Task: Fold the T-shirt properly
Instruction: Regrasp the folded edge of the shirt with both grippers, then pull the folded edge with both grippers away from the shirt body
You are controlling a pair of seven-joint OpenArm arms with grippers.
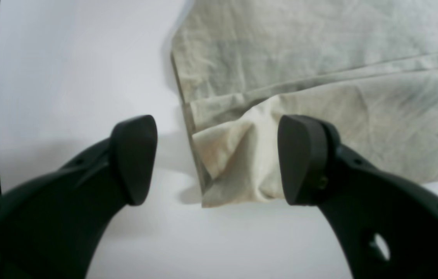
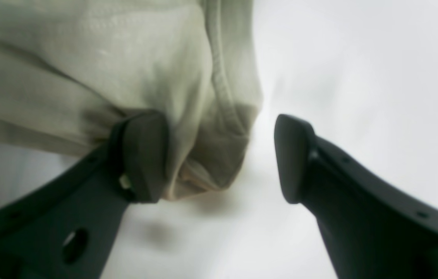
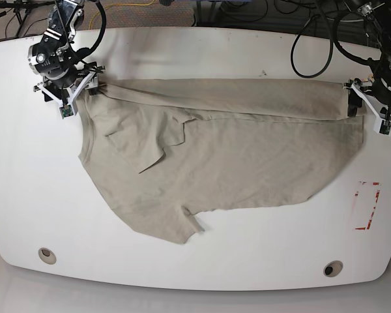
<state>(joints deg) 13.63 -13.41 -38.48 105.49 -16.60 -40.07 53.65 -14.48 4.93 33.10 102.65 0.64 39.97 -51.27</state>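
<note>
Bright, even overhead light; soft shadows under shirt edge. Right wrist pic blurry, washed-out upper right. Wrist views bent at edges. Base pic sharp.

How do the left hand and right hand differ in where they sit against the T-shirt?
The left hand straddles a folded corner of the T-shirt lying flat; the right hand straddles a bunched, rounded corner. The left hand's cloth sits nearer its right finger, the right hand's against its left finger. Both are open.

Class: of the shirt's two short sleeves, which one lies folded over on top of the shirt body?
The sleeve in the upper left of the T-shirt; the other sleeve sticks out flat at the near edge.
</note>
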